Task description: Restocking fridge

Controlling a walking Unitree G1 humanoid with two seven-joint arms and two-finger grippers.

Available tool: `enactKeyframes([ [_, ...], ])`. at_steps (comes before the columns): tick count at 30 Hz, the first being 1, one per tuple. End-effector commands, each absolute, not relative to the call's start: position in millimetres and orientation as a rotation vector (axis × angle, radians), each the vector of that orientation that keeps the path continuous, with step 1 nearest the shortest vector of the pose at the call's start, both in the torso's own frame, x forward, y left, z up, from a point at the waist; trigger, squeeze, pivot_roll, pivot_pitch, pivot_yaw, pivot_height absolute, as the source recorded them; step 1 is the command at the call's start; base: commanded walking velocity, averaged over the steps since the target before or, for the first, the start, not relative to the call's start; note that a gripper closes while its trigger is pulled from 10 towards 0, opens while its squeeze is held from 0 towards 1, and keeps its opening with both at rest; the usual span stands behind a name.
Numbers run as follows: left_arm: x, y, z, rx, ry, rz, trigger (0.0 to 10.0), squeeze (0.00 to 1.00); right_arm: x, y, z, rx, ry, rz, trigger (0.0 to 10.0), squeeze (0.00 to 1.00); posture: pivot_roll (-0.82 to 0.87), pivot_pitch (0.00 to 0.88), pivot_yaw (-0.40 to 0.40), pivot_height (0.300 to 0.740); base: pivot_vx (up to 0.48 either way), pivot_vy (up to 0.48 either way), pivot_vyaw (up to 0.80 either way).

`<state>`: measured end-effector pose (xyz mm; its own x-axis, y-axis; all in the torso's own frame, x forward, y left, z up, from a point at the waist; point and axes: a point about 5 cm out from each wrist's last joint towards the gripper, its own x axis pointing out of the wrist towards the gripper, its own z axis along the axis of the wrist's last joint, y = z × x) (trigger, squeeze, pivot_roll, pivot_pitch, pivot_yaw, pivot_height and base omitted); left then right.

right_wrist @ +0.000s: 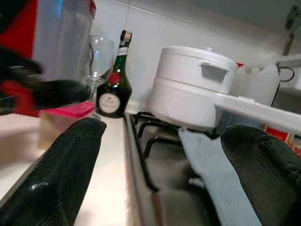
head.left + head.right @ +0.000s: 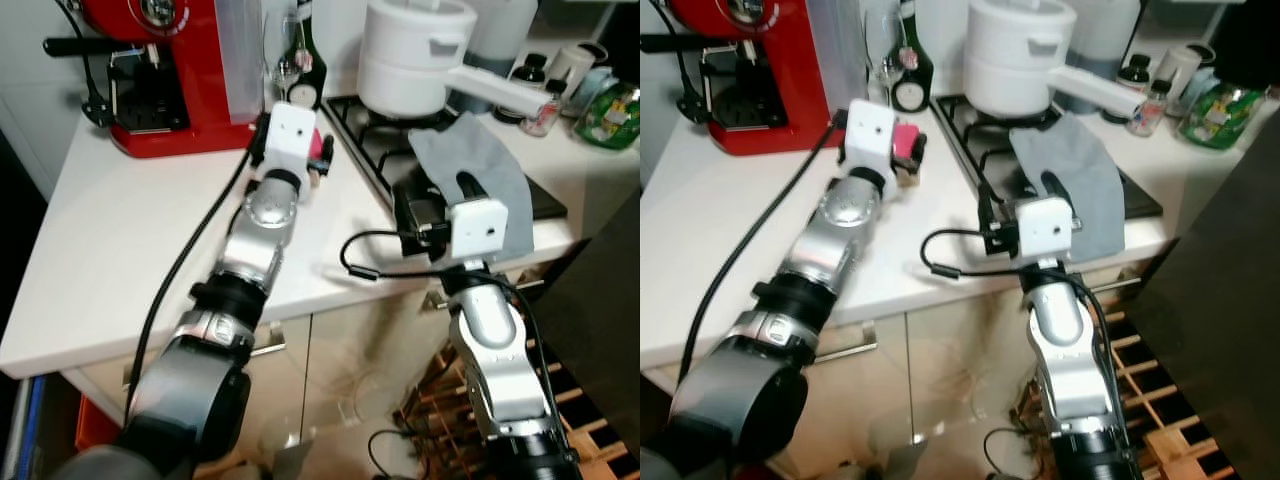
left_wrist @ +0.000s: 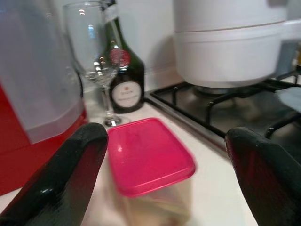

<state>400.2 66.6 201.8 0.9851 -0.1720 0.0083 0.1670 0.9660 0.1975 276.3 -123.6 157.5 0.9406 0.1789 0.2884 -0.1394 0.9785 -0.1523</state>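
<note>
Setting was a home kitchen. Evidence: white countertop [image 2: 120,230] carried a red espresso machine [image 2: 165,70], a wine glass [image 3: 96,61] and a dark liqueur bottle [image 3: 123,70]. Gas hob [image 2: 385,135] held a white lidded pot [image 2: 415,55] and a grey cloth [image 2: 480,170]. Cabinet doors [image 2: 340,360] sat below, a wooden wine rack [image 2: 560,400] alongside.

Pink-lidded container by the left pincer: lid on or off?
On. The pink lid sits flat over the clear container, between the open left pincer fingers.
</note>
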Motion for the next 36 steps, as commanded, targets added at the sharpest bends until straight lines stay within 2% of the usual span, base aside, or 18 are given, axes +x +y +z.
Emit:
enactKeyframes([
  [1,407,65,214,0.209,-0.044,-0.176,10.0,0.00,268,-121,162,-0.130,-0.317,0.181,10.0,1.00,-0.10,0.000,0.017,0.740,0.000,0.000,0.00],
  [6,412,70,224,0.198,-0.053,-0.138,10.0,0.00,254,-122,162,-0.128,-0.311,0.182,10.0,1.00,-0.15,0.001,0.042,0.740,0.000,0.000,0.00],
  [14,419,65,247,0.151,-0.081,-0.092,10.0,0.00,224,-122,161,-0.143,-0.265,0.178,10.0,1.00,-0.22,0.070,0.058,0.740,0.000,0.000,0.00],
  [18,419,62,252,0.133,-0.090,-0.098,10.0,0.00,219,-122,161,-0.144,-0.257,0.175,10.0,1.00,-0.23,0.078,0.067,0.740,0.000,0.000,0.00],
  [23,415,60,255,0.185,-0.194,-0.169,10.0,0.00,219,-124,167,-0.129,-0.268,0.159,10.0,1.00,-0.22,0.071,0.077,0.740,0.000,0.000,0.00],
  [24,406,71,241,0.151,-0.245,-0.208,10.0,0.00,221,-127,169,-0.126,-0.280,0.144,10.0,1.00,-0.19,0.053,0.072,0.740,0.000,0.000,0.00],
  [26,401,76,237,0.142,-0.261,-0.217,10.0,0.00,222,-128,169,-0.126,-0.281,0.139,10.0,1.00,-0.18,0.051,0.071,0.740,0.000,0.000,0.00],
  [30,361,103,217,0.087,-0.319,-0.181,10.0,0.00,234,-132,171,-0.124,-0.289,0.136,10.0,1.00,-0.12,0.010,0.041,0.740,0.000,0.000,0.00],
  [32,334,117,215,0.113,-0.376,-0.130,10.0,0.00,243,-130,173,-0.112,-0.300,0.148,10.0,1.00,-0.09,0.000,0.027,0.740,0.000,0.000,0.00],
  [33,334,117,215,0.113,-0.376,-0.130,10.0,0.00,243,-130,173,-0.112,-0.300,0.148,10.0,1.00,-0.09,0.000,0.027,0.740,0.000,0.000,0.00],
  [36,306,134,220,0.200,-0.478,-0.051,10.0,0.00,259,-129,177,-0.071,-0.311,0.152,10.0,1.00,-0.02,0.000,-0.011,0.740,0.000,0.000,0.00],
])
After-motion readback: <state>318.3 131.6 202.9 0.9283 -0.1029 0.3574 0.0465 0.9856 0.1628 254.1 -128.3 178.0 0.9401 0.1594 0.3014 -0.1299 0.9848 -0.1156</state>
